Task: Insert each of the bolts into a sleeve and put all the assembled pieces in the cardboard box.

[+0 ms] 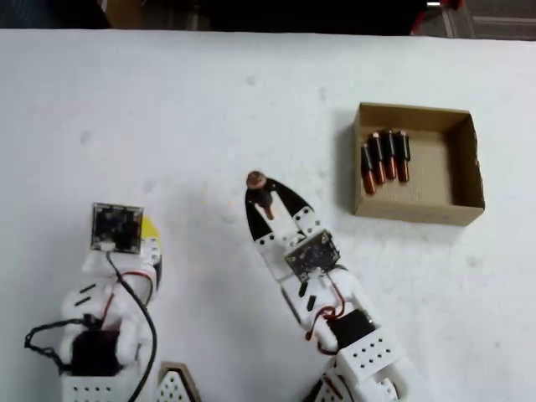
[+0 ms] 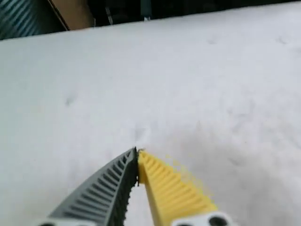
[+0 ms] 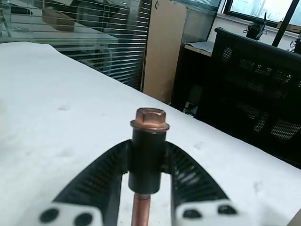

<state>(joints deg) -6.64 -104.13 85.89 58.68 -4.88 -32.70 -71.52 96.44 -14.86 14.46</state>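
Left of cardboard box [image 1: 440, 180], right pincer [image 1: 268, 203] grasping sleeved bolt [image 3: 148, 160]; left pincer [image 2: 137, 156] clenched.

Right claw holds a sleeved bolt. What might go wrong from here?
1. The right claw grips only the sleeve; the bolt may slide out if tilted.
2. Four pieces lie at one side of the box; a drop onto them may bounce out.

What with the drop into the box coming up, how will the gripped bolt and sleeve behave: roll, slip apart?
Probably rigid: bolt and sleeve look solid. The round sleeve may roll on landing, though the box walls and the four pieces inside should stop it. The bolt might slide out if tipped, since the right gripper clamps the sleeve.
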